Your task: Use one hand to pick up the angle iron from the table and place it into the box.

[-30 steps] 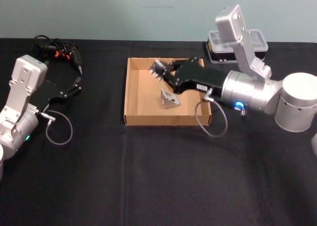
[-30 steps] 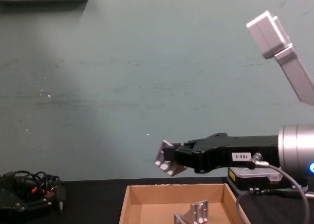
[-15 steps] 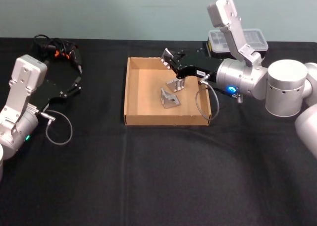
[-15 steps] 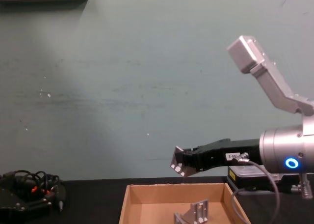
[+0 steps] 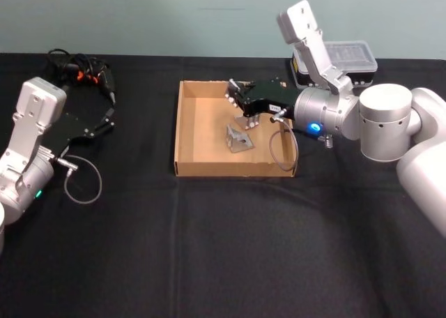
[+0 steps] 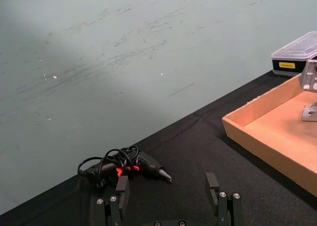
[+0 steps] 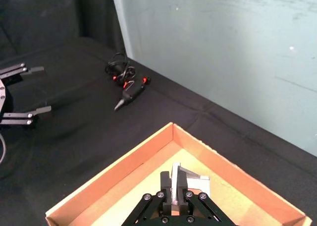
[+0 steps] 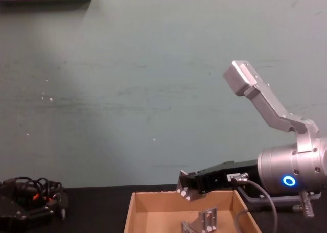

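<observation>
My right gripper (image 5: 240, 102) hangs over the far part of the tan box (image 5: 178, 130), just above its rim in the chest view (image 8: 185, 186). In the right wrist view its black fingers (image 7: 165, 186) stand close together on a silver angle iron (image 7: 190, 179). Another angle iron (image 5: 239, 139) lies on the box floor below and in front of the gripper, also seen from the chest (image 8: 202, 223). My left gripper (image 5: 108, 119) hovers just above the black table (image 5: 223, 248) at the far left, open and holding nothing (image 6: 168, 201).
A small black case with a clear lid (image 5: 348, 53) sits behind the right arm. A tangle of black cable with a pointed tool (image 5: 80, 70) lies at the back left, near the left gripper. The tabletop in front of the box is bare.
The right gripper has drawn back to the right and sunk from well above the box to just over its far rim, still shut on the silver piece. The left arm has not moved.
</observation>
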